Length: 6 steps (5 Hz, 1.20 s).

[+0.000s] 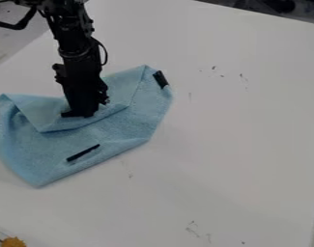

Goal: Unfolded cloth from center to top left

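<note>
The gripper [81, 111] hangs down in the left half of the camera view, its lower end at the upper folded part of the cloth. The light blue cloth [114, 130] lies on the white table, spread from the left edge to just past the upper middle. A flap along its upper side is folded over toward the lower side, ending in a nearly straight edge below the gripper. Black strips show on the cloth at its right corner, near its lower middle and at the left edge. The arm hides part of the cloth's top edge.
The white table [230, 144] carries a few small dark marks at the upper right and near the bottom. Its edge runs across the upper right, with dark items beyond it. An orange-yellow object [13, 241] is at the bottom left corner.
</note>
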Motion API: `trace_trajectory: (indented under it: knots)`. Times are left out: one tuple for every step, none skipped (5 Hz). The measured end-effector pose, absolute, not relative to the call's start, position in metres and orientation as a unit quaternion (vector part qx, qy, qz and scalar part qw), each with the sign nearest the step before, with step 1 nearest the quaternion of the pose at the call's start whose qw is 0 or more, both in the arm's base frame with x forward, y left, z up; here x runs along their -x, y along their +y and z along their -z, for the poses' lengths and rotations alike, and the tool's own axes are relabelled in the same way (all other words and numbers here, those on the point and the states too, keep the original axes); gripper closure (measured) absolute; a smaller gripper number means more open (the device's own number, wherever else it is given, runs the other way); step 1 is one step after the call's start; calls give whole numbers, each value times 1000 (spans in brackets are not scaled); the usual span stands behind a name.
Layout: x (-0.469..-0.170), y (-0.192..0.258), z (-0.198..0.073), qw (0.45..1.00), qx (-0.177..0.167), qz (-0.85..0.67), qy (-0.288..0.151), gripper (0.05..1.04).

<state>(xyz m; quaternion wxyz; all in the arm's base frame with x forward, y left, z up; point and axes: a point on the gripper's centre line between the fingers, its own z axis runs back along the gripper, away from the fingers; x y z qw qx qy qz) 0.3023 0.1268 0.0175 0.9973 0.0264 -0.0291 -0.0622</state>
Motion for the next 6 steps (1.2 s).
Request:
trace_trajectory:
  knots:
    - [-301,129,-17,997,-26,60,-30,930]
    - [-299,130,-17,997,-29,59,-26,1020]
    - [-296,128,-18,997,-42,70,-4,1027]
    - [-316,129,-48,991,-86,100,-8,1028]
    - [-345,141,-80,984,-115,130,-31,1028]
    - [-377,160,-60,981,-92,168,-27,1028]
